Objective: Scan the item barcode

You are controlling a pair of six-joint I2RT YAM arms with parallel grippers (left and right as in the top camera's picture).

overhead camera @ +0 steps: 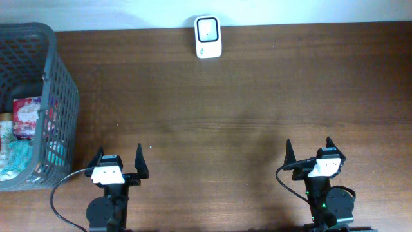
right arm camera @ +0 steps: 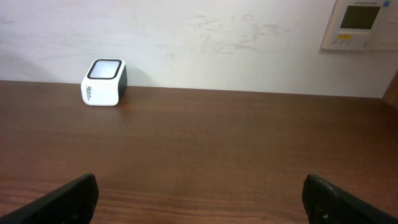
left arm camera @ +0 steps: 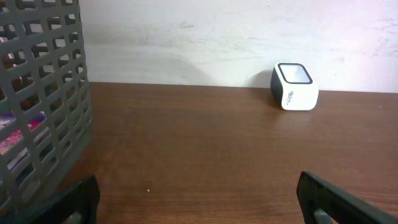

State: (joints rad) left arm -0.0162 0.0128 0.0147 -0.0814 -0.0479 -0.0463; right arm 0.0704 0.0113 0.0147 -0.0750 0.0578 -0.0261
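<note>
A white barcode scanner with a dark window stands at the table's far edge, centre; it also shows in the left wrist view and the right wrist view. Packaged items lie inside the grey basket at the far left. My left gripper rests near the front edge, left of centre, open and empty, its fingertips spread wide. My right gripper sits at the front right, open too, nothing between its fingertips.
The basket's mesh wall rises close on the left of the left gripper. A wall panel hangs beyond the table at the right. Brown wooden tabletop stretches between the grippers and the scanner.
</note>
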